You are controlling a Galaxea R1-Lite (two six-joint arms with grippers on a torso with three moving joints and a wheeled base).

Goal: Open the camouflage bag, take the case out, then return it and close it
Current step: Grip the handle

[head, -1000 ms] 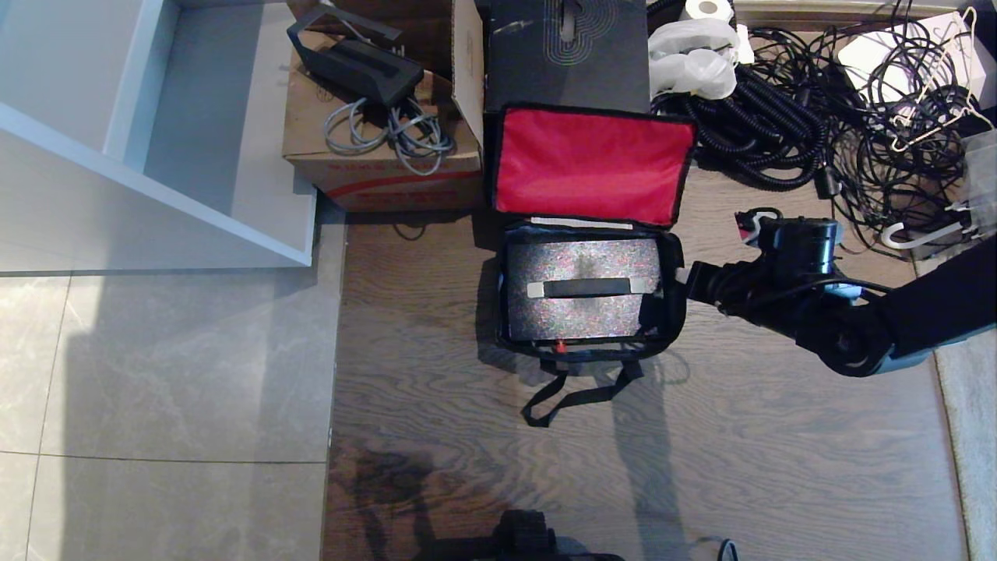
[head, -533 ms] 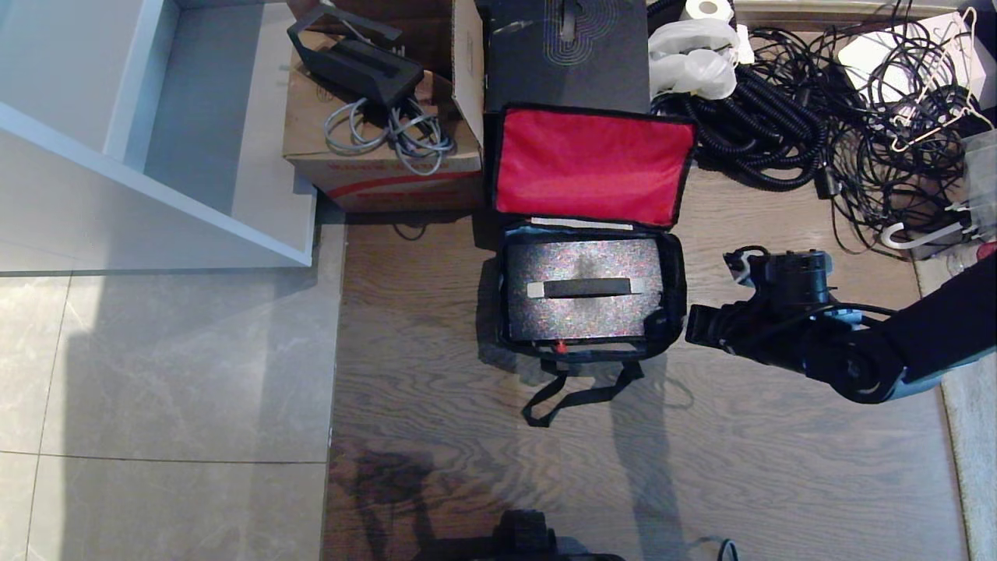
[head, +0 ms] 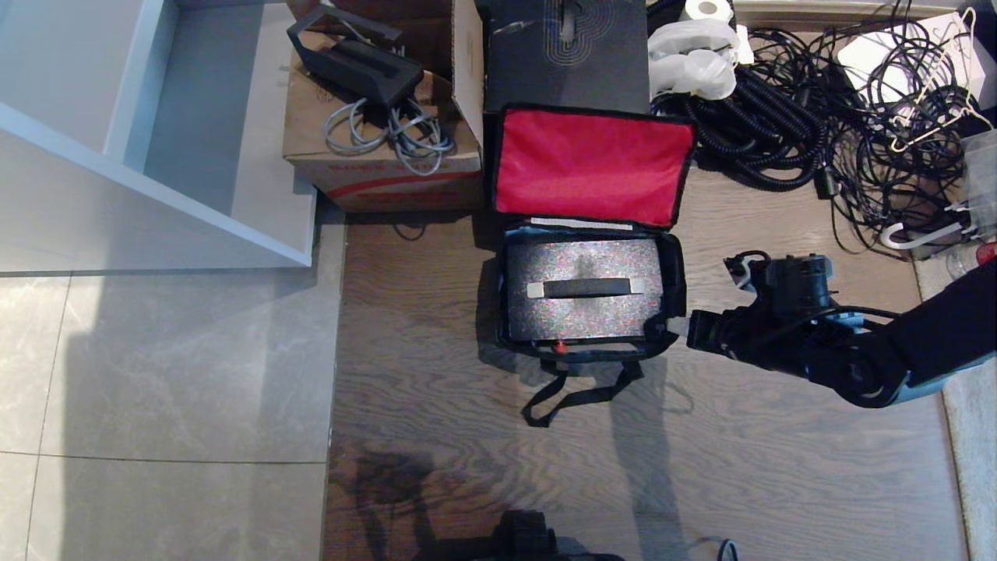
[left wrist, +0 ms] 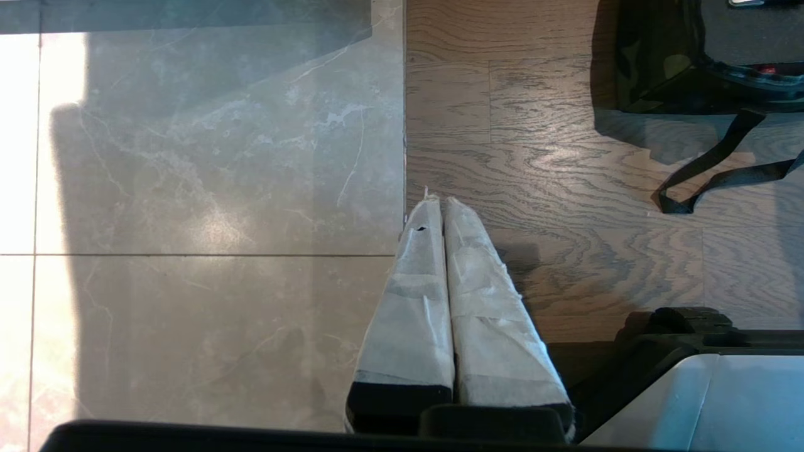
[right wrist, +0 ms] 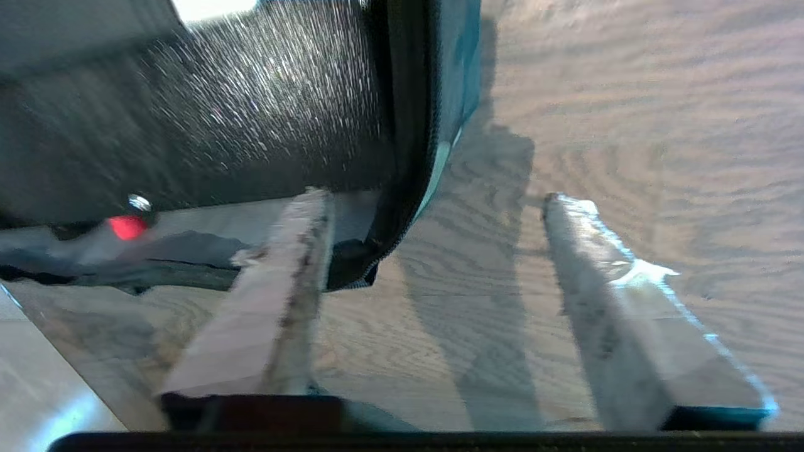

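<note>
We are looking first at the right gripper [head: 689, 331], which is hanging low over the wooden floor [head: 763, 467], just beside the right near corner of the camouflage bag [head: 674, 273]. Its two fingers [right wrist: 276, 301] are standing well apart, and nothing is held between them; in the right wrist view mostly bare floor is showing in the gap, with the bag's black zipper edge reaching in beside the left finger. One finger is lying close to the zipper edge of the bag, but we cannot tell if it is touching it.

The bag is standing open on the floor. Its lid [head: 592, 164] is folded back and is showing a red inner side, leaning against a black box [head: 565, 54] with a swirl pattern behind it. Inside the bag the case [head: 584, 292] is lying flat, with its black handle [head: 586, 287] facing up and a small red latch [head: 559, 344] at the near edge. A black strap [head: 576, 393] of the bag is trailing on the floor in front.

The left gripper [left wrist: 440, 213] is hanging near the robot's base, over the line where the grey tiles [head: 156, 374] are meeting the wood, with its two padded fingers pressed together and holding nothing.

Farther out, a cardboard box [head: 374, 148] is standing to the left of the bag, and a pile of black cables [head: 818, 109] is lying to the right behind.
</note>
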